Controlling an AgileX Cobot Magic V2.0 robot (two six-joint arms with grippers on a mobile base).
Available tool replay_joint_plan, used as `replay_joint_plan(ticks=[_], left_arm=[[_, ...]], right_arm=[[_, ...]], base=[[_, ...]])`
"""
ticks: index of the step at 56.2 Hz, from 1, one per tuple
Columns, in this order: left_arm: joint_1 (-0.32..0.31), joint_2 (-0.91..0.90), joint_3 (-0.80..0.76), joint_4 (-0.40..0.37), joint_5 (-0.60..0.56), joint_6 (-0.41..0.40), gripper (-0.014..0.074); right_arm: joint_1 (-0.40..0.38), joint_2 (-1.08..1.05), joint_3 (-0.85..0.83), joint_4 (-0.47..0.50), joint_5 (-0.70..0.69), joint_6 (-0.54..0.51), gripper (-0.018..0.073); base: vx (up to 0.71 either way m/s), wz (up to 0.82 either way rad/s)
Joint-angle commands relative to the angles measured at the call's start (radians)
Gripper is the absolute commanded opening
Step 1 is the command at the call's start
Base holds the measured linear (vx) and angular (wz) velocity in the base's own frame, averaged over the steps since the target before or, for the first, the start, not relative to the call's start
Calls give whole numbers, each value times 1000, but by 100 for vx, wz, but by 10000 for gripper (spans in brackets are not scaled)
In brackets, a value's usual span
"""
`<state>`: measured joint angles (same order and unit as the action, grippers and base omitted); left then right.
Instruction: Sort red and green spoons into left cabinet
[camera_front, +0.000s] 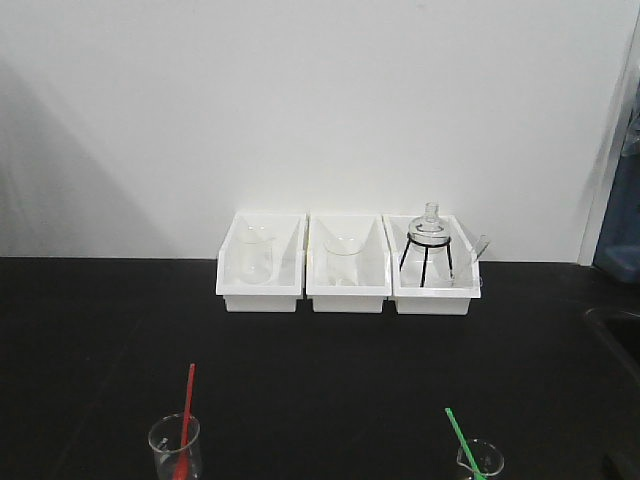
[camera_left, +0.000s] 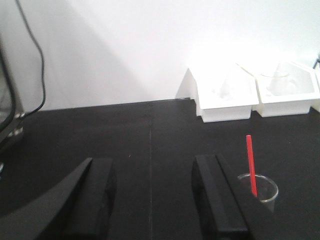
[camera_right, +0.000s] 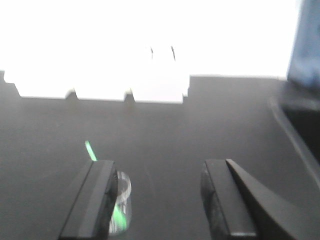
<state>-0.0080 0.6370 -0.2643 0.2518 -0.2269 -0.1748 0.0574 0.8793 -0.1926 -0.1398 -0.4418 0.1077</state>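
— Black tabletop (camera_front: 100, 330) fills most of what we see, matte and bare, with a plain white wall (camera_front: 300, 100) behind it. We can't pick out the left cabinet in any view.
— Agreed. Next in size, three white bins (camera_front: 347, 262) sit side by side against the wall, with glassware inside. Those aren't our target.
— Then our left fingers (camera_left: 97, 195): spread wide, nothing between them, well above the tabletop. Our right fingers (camera_right: 225, 200) are spread and empty too.
— And the spoons?
— Each stands handle-up in a small glass beaker on the near side of the tabletop. The red spoon (camera_front: 187, 400) leans in the left beaker (camera_front: 176, 448), just to the right of our left fingers. The green spoon (camera_front: 460, 432) leans in the right beaker (camera_front: 482, 462), partly hidden behind one right finger.
— We'd judge them light, thin, smooth plastic, likely to slip or twist in a grip.
— So we should pinch the handle above the rim and lift straight up. The beaker looks fragile and could tip.
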Motion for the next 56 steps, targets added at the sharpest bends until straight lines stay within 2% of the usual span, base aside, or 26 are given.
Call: replay_joint_plan(ticks=[1, 5, 9, 16, 21, 33, 45, 50, 56], left_arm=[[-4, 104, -62, 108, -213, -91, 484], [-4, 189, -100, 202, -298, -186, 484], [-4, 279, -144, 303, -378, -285, 484], [-4, 459, -237, 463, -458, -413, 484], [-4, 566, -305, 520, -498, -442, 484], [-11, 793, -433, 547, -569, -443, 487], [-91, 1012, -583, 547, -567, -442, 487], [-123, 1094, -655, 547, -550, -441, 487], [-137, 1168, -728, 539, -478, -440, 487]], right_arm=[[-6, 92, -60, -133, -162, 2, 449], [-6, 173, -109, -244, -180, 30, 449], [-6, 243, -160, -303, -192, 75, 449], [-6, 359, -254, -309, -198, 130, 449], [-6, 420, -304, -305, -198, 130, 449], [-6, 509, -353, -302, -204, 128, 449], [-6, 552, -353, -302, -204, 128, 449], [-6, 554, -353, -302, -202, 128, 449], [-6, 554, -353, -302, -202, 128, 449]], base=[[0, 0], [0, 0], [0, 0], [0, 0], [0, 0], [0, 0], [0, 0], [0, 0], [0, 0]])
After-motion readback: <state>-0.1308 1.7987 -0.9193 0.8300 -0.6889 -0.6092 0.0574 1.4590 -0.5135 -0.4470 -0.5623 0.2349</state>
